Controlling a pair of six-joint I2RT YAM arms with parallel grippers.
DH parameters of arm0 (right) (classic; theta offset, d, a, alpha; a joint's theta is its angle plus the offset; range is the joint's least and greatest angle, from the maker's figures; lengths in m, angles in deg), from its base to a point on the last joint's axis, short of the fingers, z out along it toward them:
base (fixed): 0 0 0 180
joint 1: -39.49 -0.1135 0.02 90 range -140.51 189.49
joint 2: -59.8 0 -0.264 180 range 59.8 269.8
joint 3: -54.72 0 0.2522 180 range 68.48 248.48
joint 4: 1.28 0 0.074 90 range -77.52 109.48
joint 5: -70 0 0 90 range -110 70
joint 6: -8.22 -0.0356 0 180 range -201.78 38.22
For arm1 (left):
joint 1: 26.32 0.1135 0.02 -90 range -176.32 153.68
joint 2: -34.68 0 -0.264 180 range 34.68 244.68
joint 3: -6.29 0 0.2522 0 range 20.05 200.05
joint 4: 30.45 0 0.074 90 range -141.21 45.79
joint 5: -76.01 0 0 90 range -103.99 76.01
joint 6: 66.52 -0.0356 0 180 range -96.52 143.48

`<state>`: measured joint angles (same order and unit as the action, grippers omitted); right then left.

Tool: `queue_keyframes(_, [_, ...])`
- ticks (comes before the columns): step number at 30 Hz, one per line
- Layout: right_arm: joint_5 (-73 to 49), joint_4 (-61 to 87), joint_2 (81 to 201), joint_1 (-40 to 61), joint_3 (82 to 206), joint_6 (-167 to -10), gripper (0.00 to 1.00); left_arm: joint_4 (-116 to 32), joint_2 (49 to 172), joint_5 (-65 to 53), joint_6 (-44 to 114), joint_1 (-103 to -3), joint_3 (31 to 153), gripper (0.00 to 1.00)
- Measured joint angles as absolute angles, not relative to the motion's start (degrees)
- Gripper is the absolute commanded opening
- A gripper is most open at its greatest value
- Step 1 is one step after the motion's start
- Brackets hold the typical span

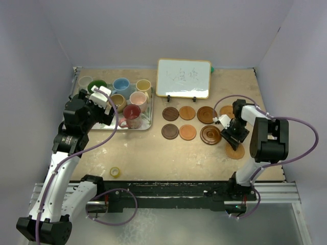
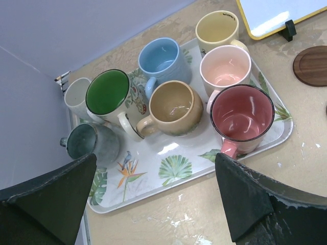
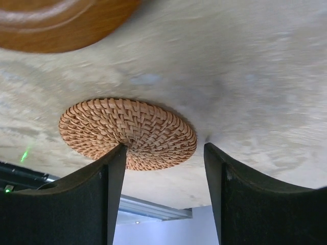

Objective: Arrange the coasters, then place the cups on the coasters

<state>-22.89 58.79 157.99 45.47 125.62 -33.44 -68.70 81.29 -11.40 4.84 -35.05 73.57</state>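
Observation:
Several cups stand on the leaf-patterned tray (image 2: pixel 153 178): grey (image 2: pixel 94 144), green-lined (image 2: pixel 110 97), white (image 2: pixel 75 94), light blue (image 2: pixel 162 58), yellow (image 2: pixel 217 28), pink (image 2: pixel 225 66), tan (image 2: pixel 173 107) and red (image 2: pixel 242 115). My left gripper (image 2: pixel 156 158) hangs open above the tray's near edge, holding nothing. Coasters lie in two rows mid-table, among them a dark one (image 1: pixel 170 113) and a ringed one (image 1: pixel 210 135). A woven coaster (image 3: pixel 127 132) lies flat on the table. My right gripper (image 3: pixel 164 150) is open low over it, one finger over the weave and the other just past its rim.
A whiteboard (image 1: pixel 184 77) stands on feet at the back, behind the coaster rows. A small yellow tape roll (image 1: pixel 116 172) lies near the front edge on the left. A brown wood coaster (image 2: pixel 311 65) shows right of the tray. White walls close in on three sides.

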Motion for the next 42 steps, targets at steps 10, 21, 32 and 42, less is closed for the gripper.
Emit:
queue_keyframes(10, [-24.38,47.86,160.59,46.26,132.38,-37.14,0.63,-68.70,81.40,-11.18,4.41,-35.05,73.57,0.96])
queue_keyframes(21, [-21.95,46.46,161.20,46.39,133.43,-37.84,0.63,-68.72,81.51,-11.16,4.41,-35.05,73.57,0.96])
queue_keyframes(32, [-21.21,46.48,161.20,46.65,133.43,-38.87,0.63,-69.03,81.49,-10.77,4.38,-35.05,73.57,0.96])
queue_keyframes(42, [-18.11,46.48,161.20,46.65,133.73,-40.72,0.63,-69.14,81.47,-10.75,4.38,-35.05,73.57,0.96])
